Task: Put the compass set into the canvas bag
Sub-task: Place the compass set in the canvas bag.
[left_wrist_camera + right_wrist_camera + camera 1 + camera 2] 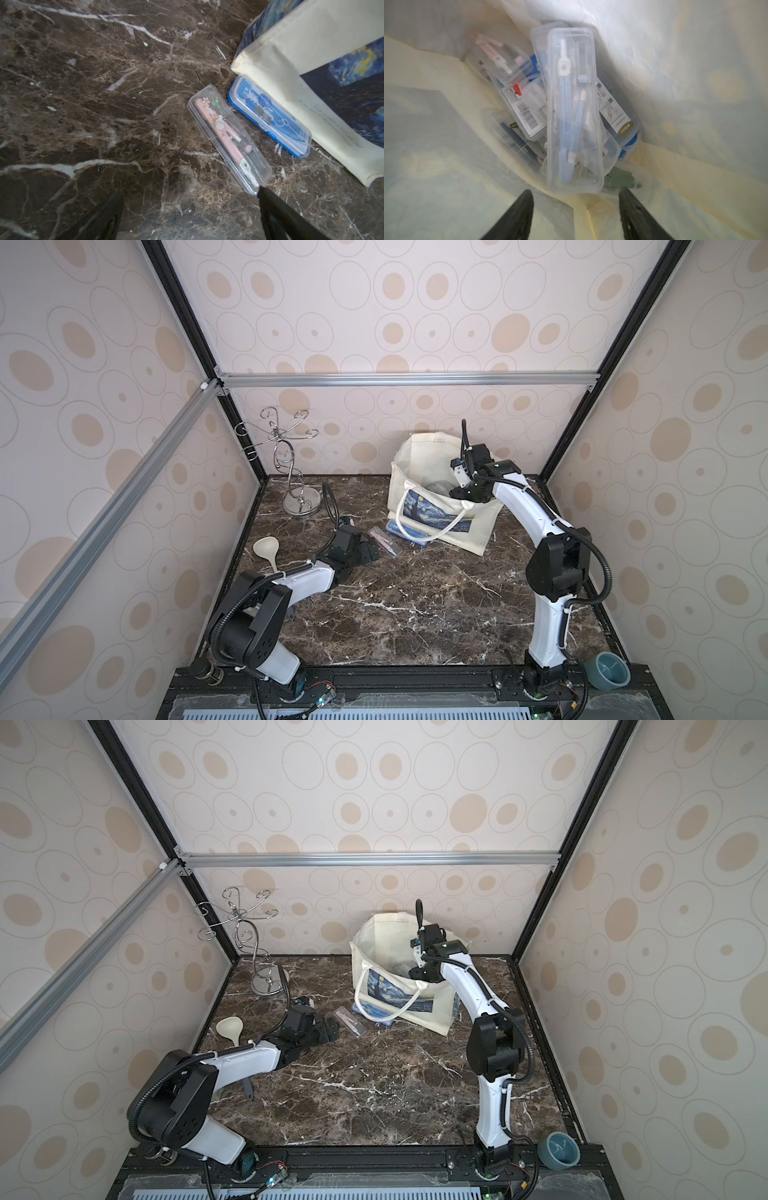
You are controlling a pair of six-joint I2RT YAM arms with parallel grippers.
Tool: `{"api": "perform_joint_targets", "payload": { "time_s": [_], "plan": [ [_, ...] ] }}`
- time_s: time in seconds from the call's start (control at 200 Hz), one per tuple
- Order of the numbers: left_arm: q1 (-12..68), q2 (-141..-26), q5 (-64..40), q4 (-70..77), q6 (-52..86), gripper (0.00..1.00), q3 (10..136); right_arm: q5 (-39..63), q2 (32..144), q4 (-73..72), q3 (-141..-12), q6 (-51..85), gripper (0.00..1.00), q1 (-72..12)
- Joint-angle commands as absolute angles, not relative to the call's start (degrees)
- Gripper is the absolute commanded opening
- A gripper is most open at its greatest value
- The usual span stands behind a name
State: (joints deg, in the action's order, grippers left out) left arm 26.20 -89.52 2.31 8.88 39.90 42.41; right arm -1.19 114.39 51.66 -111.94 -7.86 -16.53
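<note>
You see the left gripper [190,191] spread wide and empty beside the pink compass set [226,137] on the marble table [104,104]. The right gripper [576,190], fingers apart and empty, hangs inside the canvas bag [478,526] over a blue compass set [573,112]. Barcode label [527,116] visible, lettering unreadable.

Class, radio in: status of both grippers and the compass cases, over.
Left gripper open, at pink case on table. Right gripper open, empty, above clear case in bag. Blue case beside bag, outside. Pink case unobstructed.

The canvas bag [311,52] is cut off by the left wrist view's edge. Inside it, the topmost compass case [574,112] covers blurred cases [517,87] beneath; their labels are unreadable.
</note>
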Motion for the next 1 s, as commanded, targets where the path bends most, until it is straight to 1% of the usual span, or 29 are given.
{"api": "perform_joint_targets", "payload": {
  "time_s": [0.0, 0.135, 0.305, 0.4, 0.56, 0.705, 0.855, 0.99],
  "plan": [
    [27.75, -91.39, 5.93, 5.05, 40.64, 1.00, 46.68, 4.28, 105.89, 46.93, -109.19, -7.00, 0.76, -16.50],
    [29.18, -94.21, 7.65, 1.55, 38.94, 1.00, 50.65, 7.18, 97.92, 40.86, -103.59, -5.06, 0.86, -16.61],
    [29.46, -97.40, 7.76, 0.79, 39.77, 1.00, 53.42, 10.41, 90.04, 40.28, -99.50, -4.40, 0.91, -16.94],
    [29.75, -99.46, 7.56, 0.35, 40.25, 1.00, 55.18, 15.13, 85.18, 38.88, -95.40, -4.23, 0.95, -17.38],
    [30.82, -102.76, 8.36, -0.38, 40.05, 0.98, 58.40, 21.88, 76.41, 33.55, -85.98, -2.99, 0.95, -18.81],
    [31.96, -106.40, 10.88, -3.91, 40.82, 0.98, 62.61, 27.81, 71.10, 29.17, -76.92, -1.25, 0.91, -21.15],
    [32.59, -108.77, 11.36, -4.09, 42.33, 0.97, 64.78, 29.09, 67.63, 23.38, -67.51, -0.33, 0.89, -24.82],
    [33.26, -111.24, 11.57, -5.47, 42.93, 0.94, 67.53, 27.27, 66.31, 21.56, -63.68, -1.46, 0.87, -28.61]
  ]
}}
